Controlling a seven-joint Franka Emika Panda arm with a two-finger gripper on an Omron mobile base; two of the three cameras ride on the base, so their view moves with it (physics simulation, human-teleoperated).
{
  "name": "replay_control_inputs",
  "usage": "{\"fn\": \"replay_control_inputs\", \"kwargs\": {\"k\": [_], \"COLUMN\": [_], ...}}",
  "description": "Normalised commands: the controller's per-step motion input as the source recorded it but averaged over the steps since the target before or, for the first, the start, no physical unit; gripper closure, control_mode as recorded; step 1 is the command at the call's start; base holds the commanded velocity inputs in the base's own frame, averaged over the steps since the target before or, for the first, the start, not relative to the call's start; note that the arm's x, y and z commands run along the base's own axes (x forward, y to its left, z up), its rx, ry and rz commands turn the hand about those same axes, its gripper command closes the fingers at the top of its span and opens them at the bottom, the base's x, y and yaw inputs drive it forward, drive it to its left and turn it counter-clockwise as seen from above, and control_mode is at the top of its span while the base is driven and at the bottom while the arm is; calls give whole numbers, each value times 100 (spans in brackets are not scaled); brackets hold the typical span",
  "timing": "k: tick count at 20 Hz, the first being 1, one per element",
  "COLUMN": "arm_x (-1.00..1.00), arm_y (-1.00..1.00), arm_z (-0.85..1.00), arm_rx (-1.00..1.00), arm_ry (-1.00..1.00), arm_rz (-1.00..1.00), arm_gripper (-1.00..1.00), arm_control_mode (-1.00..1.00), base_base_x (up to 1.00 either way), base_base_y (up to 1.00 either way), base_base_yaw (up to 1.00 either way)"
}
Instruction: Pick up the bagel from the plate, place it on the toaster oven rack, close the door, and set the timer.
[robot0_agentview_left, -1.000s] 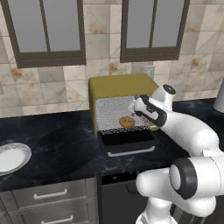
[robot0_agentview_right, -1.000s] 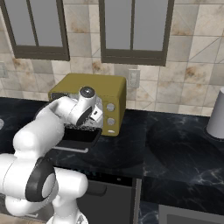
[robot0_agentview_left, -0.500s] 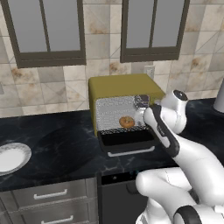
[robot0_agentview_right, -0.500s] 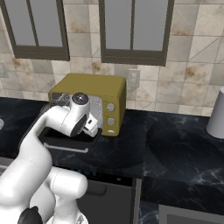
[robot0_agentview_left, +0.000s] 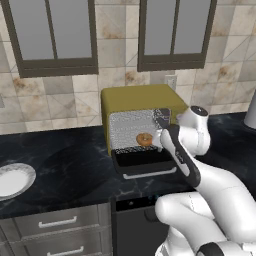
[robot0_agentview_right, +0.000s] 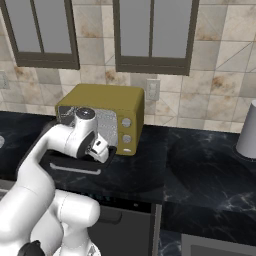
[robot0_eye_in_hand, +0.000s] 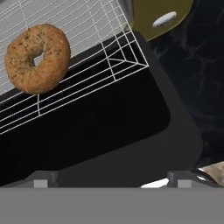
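White arm bent at the elbow, reaching forward, gripper jaws wide apart, holding nothing

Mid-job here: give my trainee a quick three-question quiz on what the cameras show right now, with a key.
1. True or false: the bagel lies on the toaster oven rack.
2. The door is: A) shut B) folded down open C) missing.
3. Fill in: the jaws of the gripper stand ____ and hold nothing.

Key: 1 true; 2 B; 3 open. The plate sits bare on the counter, left of the toaster oven.
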Motion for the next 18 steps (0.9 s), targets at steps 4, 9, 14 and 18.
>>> {"fn": "replay_control_inputs", "kwargs": {"k": [4, 9, 14, 18], "arm_x": [6, 1, 4, 8], "arm_y": [0, 0, 0, 0], "arm_z": [0, -14, -19, -25], "arm_rx": [-8, -6, -3, -2], "arm_ry": [16, 4, -5, -8], "arm_rz": [0, 1, 3, 4], "arm_gripper": [-100, -100, -100, -100], "arm_control_mode": [-100, -100, -100, -100], "base_base_x": [0, 0, 0, 0], "base_base_y": [0, 0, 0, 0], "base_base_yaw": [0, 0, 0, 0]}}
